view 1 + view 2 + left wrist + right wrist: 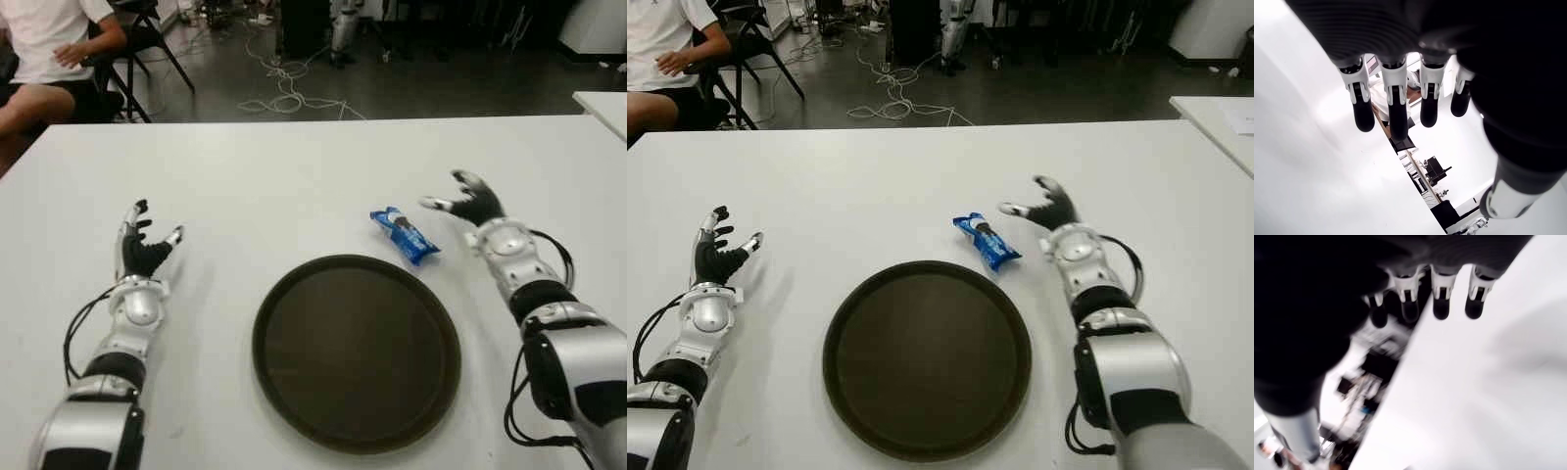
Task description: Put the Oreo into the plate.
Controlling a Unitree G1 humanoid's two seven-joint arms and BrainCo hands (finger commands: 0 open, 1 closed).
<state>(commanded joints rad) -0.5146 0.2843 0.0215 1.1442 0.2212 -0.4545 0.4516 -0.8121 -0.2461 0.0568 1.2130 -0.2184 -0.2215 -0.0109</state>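
Right hand is hovering, fingers spread and empty, at three o'clock of the blue foil Oreo packet; gripping across its narrow width should suit the round dark plate; left hand is idling, fingers loose, at the plate's nine o'clock.

White table w/ Oreo pack, dark plate.

White surface: broad, matte. Beyond its far edge: dark floor with loose white cables; seated person in white shirt at far left corner; folding chair beside; second white table far right.
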